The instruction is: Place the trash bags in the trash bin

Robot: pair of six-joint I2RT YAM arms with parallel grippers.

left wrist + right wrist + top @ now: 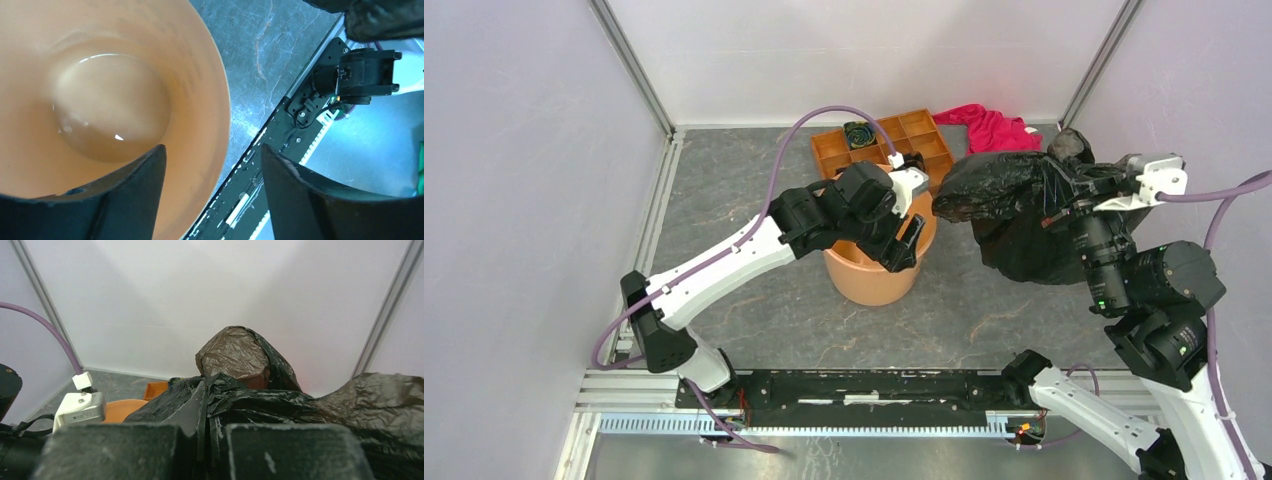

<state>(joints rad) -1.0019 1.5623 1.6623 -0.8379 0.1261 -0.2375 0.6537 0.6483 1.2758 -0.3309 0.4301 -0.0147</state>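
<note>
top external: high, behind, looked down on whole surface (pixel 714 170) | left wrist: close, faced down into trash bin (pixel 190 75) | right wrist: close, level, against trash bags (pixel 280 405) | top shared both

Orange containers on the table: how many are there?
2. The round trash bin stands mid-table beneath the left arm; the flat compartment tray lies just behind it, at the back. The bulky black trash bag may hide more.

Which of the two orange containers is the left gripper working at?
The round trash bin: the open left gripper straddles its rim, one finger inside. The flat compartment tray lies beyond it, with no gripper on it.
</note>
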